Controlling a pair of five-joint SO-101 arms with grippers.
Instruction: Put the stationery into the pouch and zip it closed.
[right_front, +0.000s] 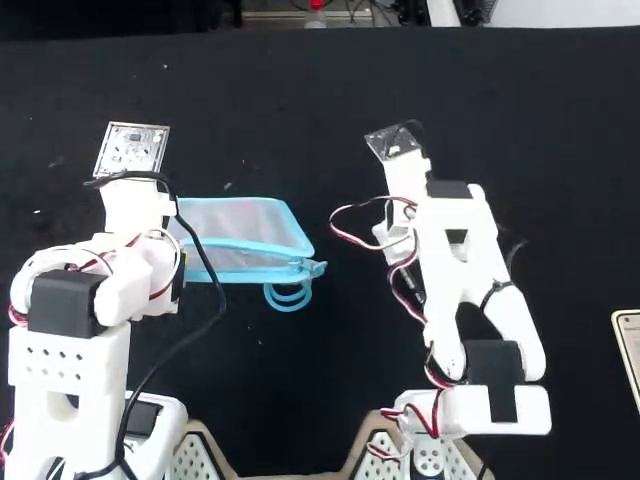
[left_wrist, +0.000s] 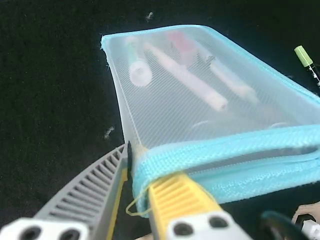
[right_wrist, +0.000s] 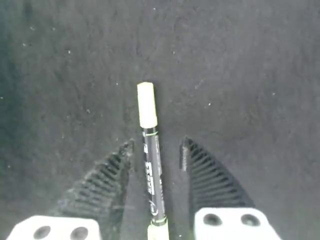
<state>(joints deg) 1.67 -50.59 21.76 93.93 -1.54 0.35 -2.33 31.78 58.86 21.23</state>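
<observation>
Translucent pouch on table held several pens; left gripper pinched its zipper-edge corner. One green-capped pen lay outside, between the spread jaws of right gripper, parallel to them, cap pointing away from wrist.

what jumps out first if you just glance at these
The see-through pouch with turquoise trim stands out on the black table, pens visible inside it and the left pincer clamped on one corner. The right pincer sits open astride a green-capped pen lying on the table.
</observation>
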